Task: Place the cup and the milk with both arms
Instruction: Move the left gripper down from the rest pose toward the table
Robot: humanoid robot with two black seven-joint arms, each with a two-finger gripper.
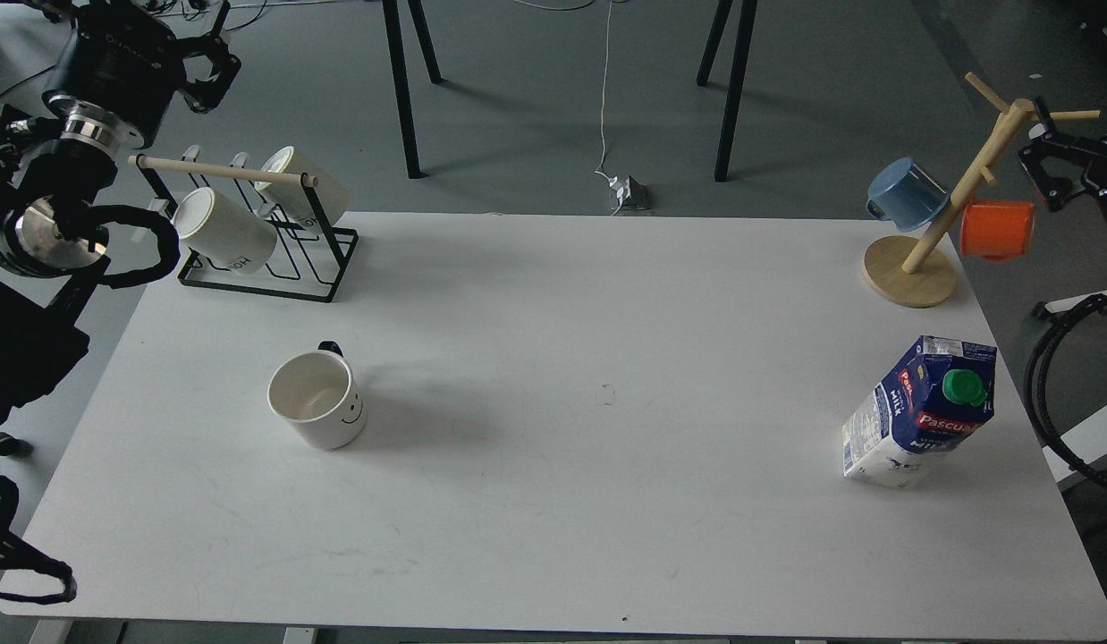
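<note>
Where the white table (pixel 553 501) fills the view, its top is matte and smooth with rounded corners and faint scuffs; grey floor lies beyond it, crossed by black trestle legs (pixel 401 89) and a thin white cable (pixel 604 89).

Item 1: the cup (pixel 318 399), at about 9 o'clock on the table, upright. Glossy white ceramic, cylindrical, thin black smiley face on its wall, small black handle on the far side.

Item 2: the milk (pixel 916 413), at about 3 o'clock, standing near the right edge. Tall blue and white carton, round green screw cap, red "Pascual" band.

Item 3: black wire rack (pixel 276 268) with a pale wooden bar, at 10 o'clock, holding two cream mugs (pixel 223 228) on their sides.

Item 4: wooden mug tree (pixel 911 268) on a round base, at 2 o'clock, bearing a blue cup (pixel 907 192) and an orange cup (pixel 996 230).

Item 5: left gripper (pixel 215 64), black, at 10 o'clock off the table, well apart from the cup; fingers spread, grasping nothing.

Item 6: right gripper (pixel 1050 170), black, at 2 o'clock beside the orange cup; released, grasping nothing.
</note>
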